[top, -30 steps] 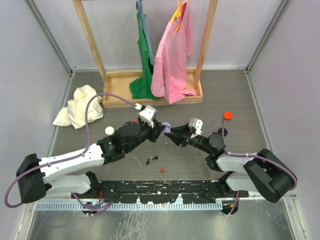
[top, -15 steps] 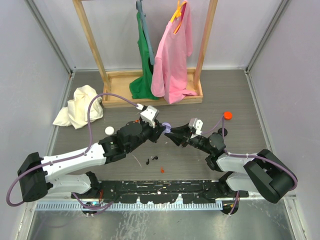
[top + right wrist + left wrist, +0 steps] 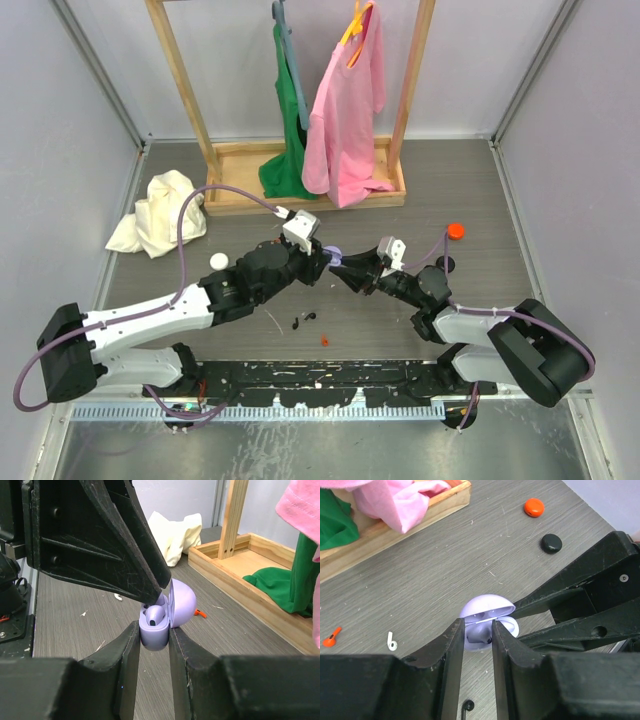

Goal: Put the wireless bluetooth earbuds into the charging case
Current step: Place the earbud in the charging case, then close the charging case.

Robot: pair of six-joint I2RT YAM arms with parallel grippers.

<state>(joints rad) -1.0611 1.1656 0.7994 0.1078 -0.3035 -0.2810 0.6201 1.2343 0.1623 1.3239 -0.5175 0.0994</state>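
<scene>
The charging case [image 3: 154, 637], a smooth rounded lavender shell with its domed lid hinged open, is near the centre of the grey wood-grain desk [image 3: 445, 565]. Its base is clamped between the matte black tapered fingers of the right gripper [image 3: 152, 630], which reaches in from 4 o'clock. One glossy lavender earbud [image 3: 155, 614] with a dark tip sits in the case's well. The left gripper [image 3: 477, 627], entering from 8 o'clock, has its fingers narrowly parted at that well, but whether they pinch the earbud cannot be told.
</scene>
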